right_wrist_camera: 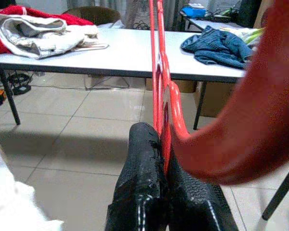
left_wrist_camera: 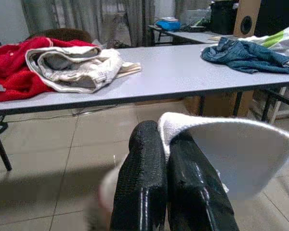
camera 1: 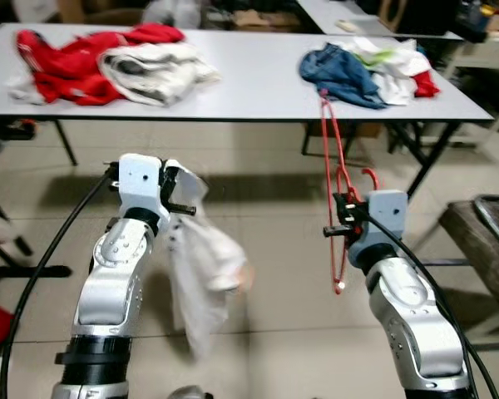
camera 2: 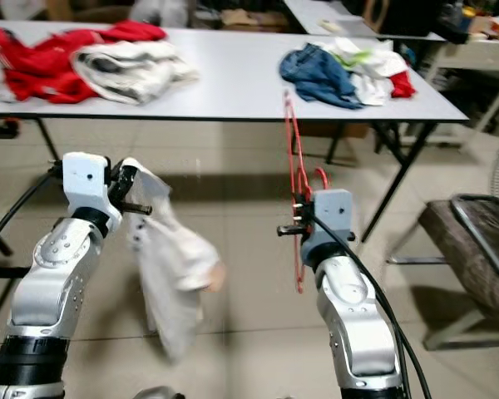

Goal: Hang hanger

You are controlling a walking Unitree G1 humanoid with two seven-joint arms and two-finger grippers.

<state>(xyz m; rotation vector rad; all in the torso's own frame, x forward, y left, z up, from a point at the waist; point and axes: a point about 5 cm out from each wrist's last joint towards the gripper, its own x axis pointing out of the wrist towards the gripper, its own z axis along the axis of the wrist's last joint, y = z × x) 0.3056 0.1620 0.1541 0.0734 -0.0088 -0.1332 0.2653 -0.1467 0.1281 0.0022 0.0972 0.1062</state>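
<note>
A red plastic hanger (camera 1: 333, 179) stands roughly upright in front of the table, hook to the right, and my right gripper (camera 1: 339, 219) is shut on it near its middle. In the right wrist view the black fingers (right_wrist_camera: 144, 192) clamp the red hanger (right_wrist_camera: 160, 82). My left gripper (camera 1: 181, 198) is shut on a white garment (camera 1: 201, 274) that hangs down limp and blurred below it. In the left wrist view, the white cloth (left_wrist_camera: 231, 154) is pinched between the fingers (left_wrist_camera: 144, 192).
A long grey table (camera 1: 249, 79) stands ahead with a red and cream clothes pile (camera 1: 108, 62) at left and blue jeans with white and red clothes (camera 1: 366, 71) at right. A dark chair (camera 1: 486, 241) stands at right. Tiled floor lies below.
</note>
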